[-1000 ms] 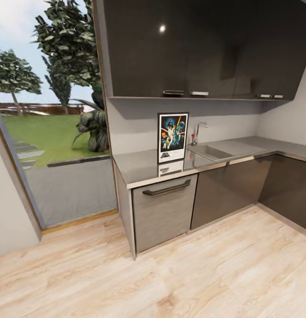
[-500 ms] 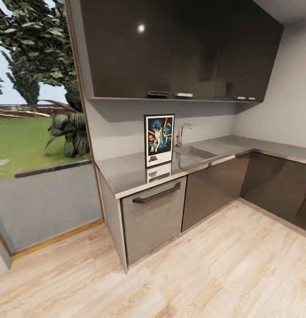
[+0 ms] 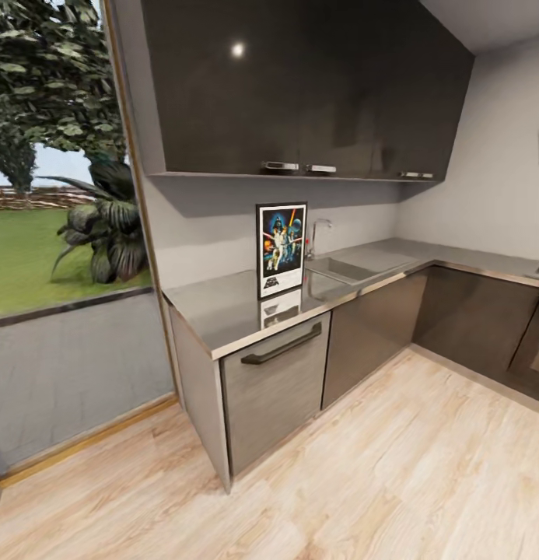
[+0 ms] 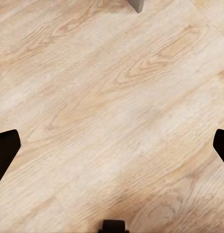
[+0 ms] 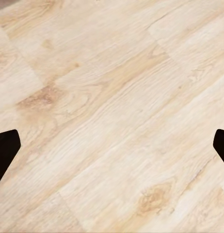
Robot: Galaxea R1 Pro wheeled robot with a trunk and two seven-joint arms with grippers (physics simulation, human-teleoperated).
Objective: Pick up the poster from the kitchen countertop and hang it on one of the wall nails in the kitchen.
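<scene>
Poster (image 3: 281, 250) stands upright on countertop (image 3: 222, 307), just beside sink (image 3: 343, 269). Left hand (image 4: 112, 145) and right hand (image 5: 112, 145) released, empty, over floor (image 3: 393, 474). Approach squarely; stop within reach.

Poster (image 3: 281, 250): we record a black-framed portrait print, white border, dark blue art, standing upright clear of the grey wall. Kitchen countertop (image 3: 222, 305): we note an L-shaped, glossy dark grey slab mirroring the poster.
</scene>
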